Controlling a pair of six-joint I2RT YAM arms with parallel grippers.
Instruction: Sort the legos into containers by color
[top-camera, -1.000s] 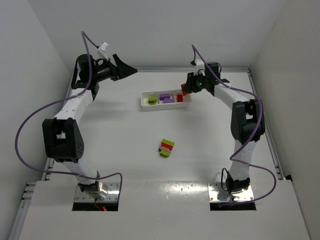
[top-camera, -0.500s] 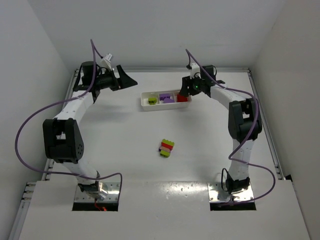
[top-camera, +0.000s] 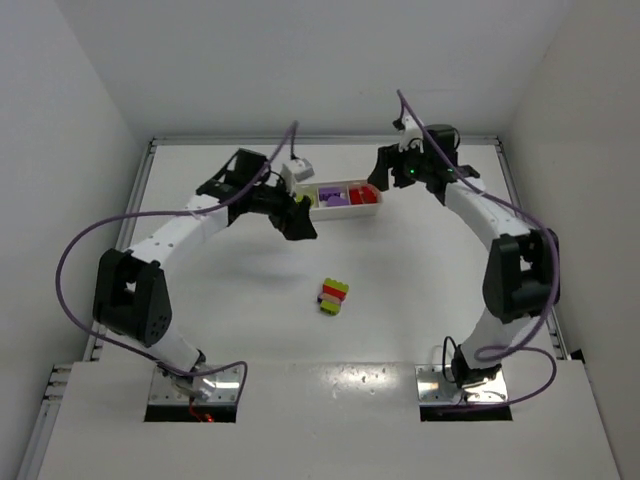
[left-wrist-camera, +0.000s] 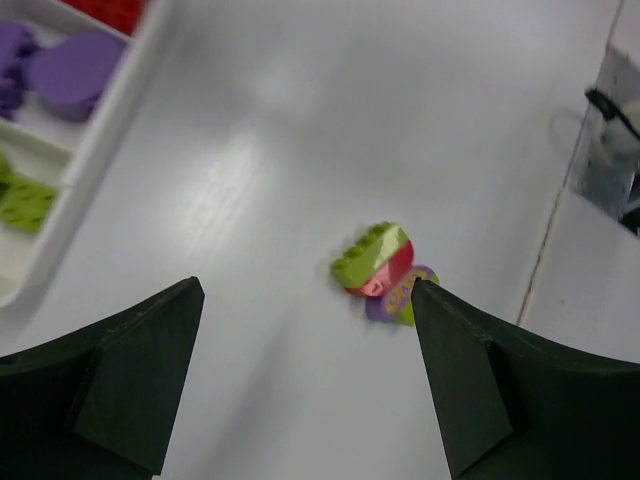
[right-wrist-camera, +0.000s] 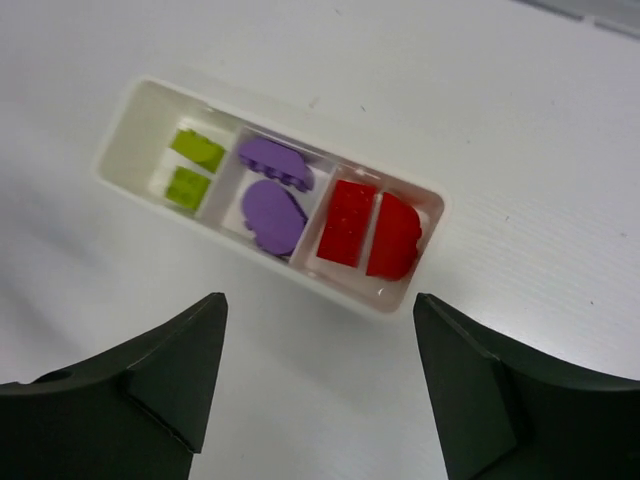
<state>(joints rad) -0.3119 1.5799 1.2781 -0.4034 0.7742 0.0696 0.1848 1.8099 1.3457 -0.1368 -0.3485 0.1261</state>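
A stuck-together clump of legos (top-camera: 333, 295), lime green, red and purple, lies on the table's middle; in the left wrist view this clump (left-wrist-camera: 380, 270) sits just ahead of my left gripper's right fingertip. The white tray of containers (right-wrist-camera: 430, 230) holds two green bricks (right-wrist-camera: 192, 168) in one end compartment, two purple pieces (right-wrist-camera: 270, 210) in the middle and two red bricks (right-wrist-camera: 370, 230) at the other end. My left gripper (top-camera: 295, 220) (left-wrist-camera: 308, 288) hangs open and empty in front of the tray's green end. My right gripper (top-camera: 385, 168) (right-wrist-camera: 320, 302) is open and empty above the tray's red end.
The tray (top-camera: 350, 208) stands toward the back of the white table, its green end hidden under my left wrist in the top view. Low walls close the table at the back and both sides. The arm bases (top-camera: 195, 385) are bolted at the near edge.
My right gripper opened, left a red brick in the tray's red compartment and lifted away. My left arm swung from the back left corner to the front of the tray's green end.
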